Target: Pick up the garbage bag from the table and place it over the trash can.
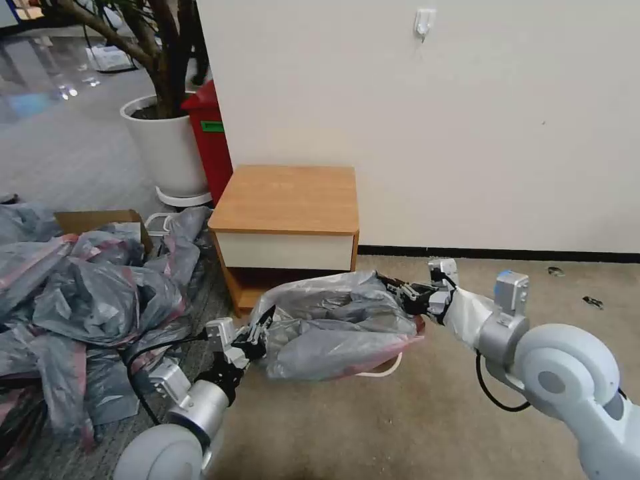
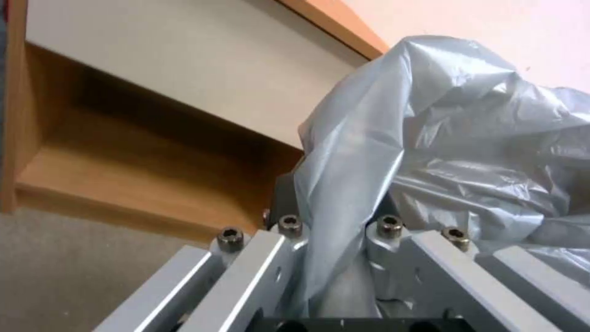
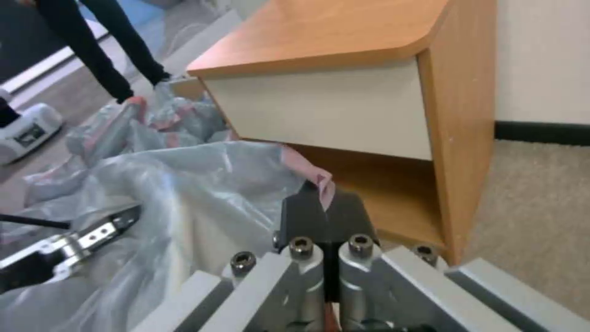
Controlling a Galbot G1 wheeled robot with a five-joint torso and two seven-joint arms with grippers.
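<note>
1. The garbage bag [image 1: 337, 327] is stretched low over the carpet just in front of the surface [image 1: 287, 200], a small wooden cabinet with an orange-brown top, a white drawer front and an open shelf below.
2. The bag is held between the two hands, and it billows up in crumpled grey folds with its pinkish-red rim band along the edge farthest from the surface.
3. A short curve of pale rim, the trash can [image 1: 385, 369], peeks out from under that far edge of the bag; the rest of the can is hidden by plastic.
4. The left hand [image 1: 257, 333] is at the bag's end nearer the heap of bags [image 1: 80, 293], in front of the surface's left corner. In the left wrist view the plastic runs down between its fingers [image 2: 286, 203], so it is clenched on the bag.
5. The right hand [image 1: 403, 291] is at the bag's other end, in front of the surface's right corner. In the right wrist view its dark fingers [image 3: 304, 216] are pressed together with a strip of the pink band caught between them.
6. The top of the surface is bare.
7. Beyond the surface stand a red bin [image 1: 212, 137] and a white planter pot [image 1: 167, 150], both against the wall side.
</note>
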